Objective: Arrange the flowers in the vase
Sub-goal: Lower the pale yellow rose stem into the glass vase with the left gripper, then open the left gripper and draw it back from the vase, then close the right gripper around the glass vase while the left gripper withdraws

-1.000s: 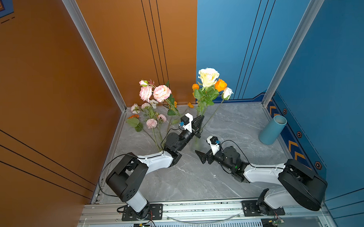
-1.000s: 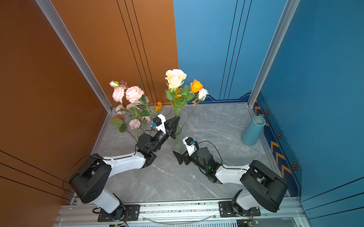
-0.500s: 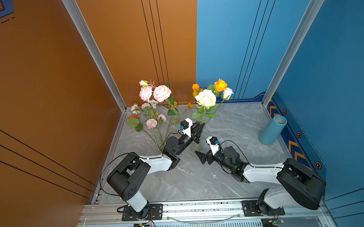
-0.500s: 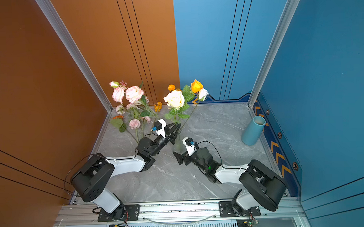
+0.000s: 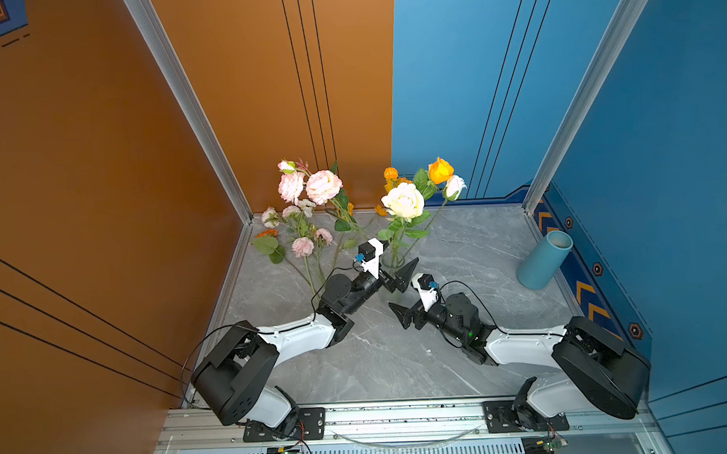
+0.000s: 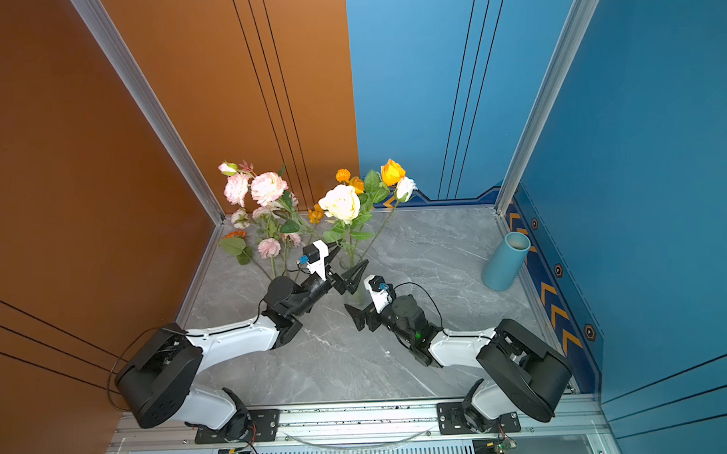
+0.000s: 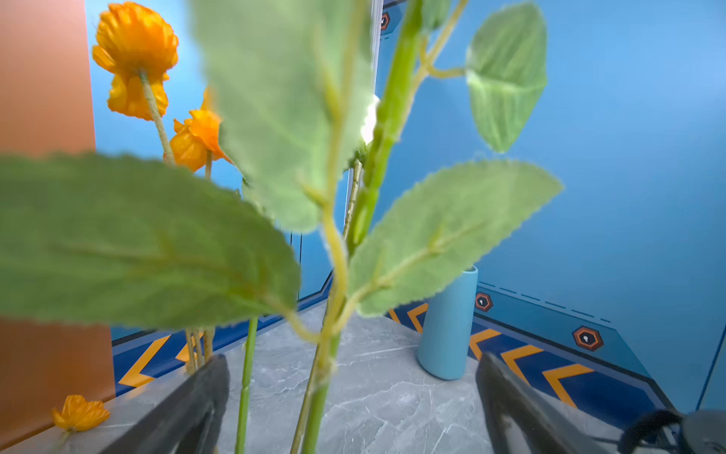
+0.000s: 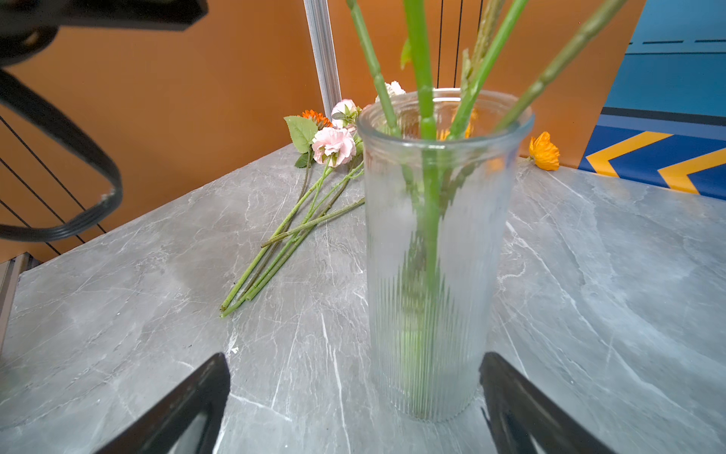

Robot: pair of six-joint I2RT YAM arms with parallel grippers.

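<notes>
1. Right wrist view alone shows the clear ribbed vase [image 8: 436, 255]: upright on the table [image 8: 157, 275], at least four green stems [image 8: 422, 59] inside.
2. Left wrist view alone shows the left gripper [image 7: 353, 359] with jaws spread wide, a leafy stem [image 7: 320, 377] between them, untouched.
3. Right gripper [image 8: 353, 357]: spread wide, empty, facing the vase.
4. Both top views: one cream rose [image 5: 403, 201], one blue cylinder [image 5: 544, 261], one loose bunch of pink flowers [image 5: 302, 247].

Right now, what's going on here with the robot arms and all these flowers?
Two robot arms are doing a flower arrangement in a ribbed glass vase. The vase already holds several stems, including a cream rose and an orange rose. The left gripper is open around those stems; the right gripper is open near the vase, holding nothing. The pink flowers lie on the table, not yet in.
</notes>
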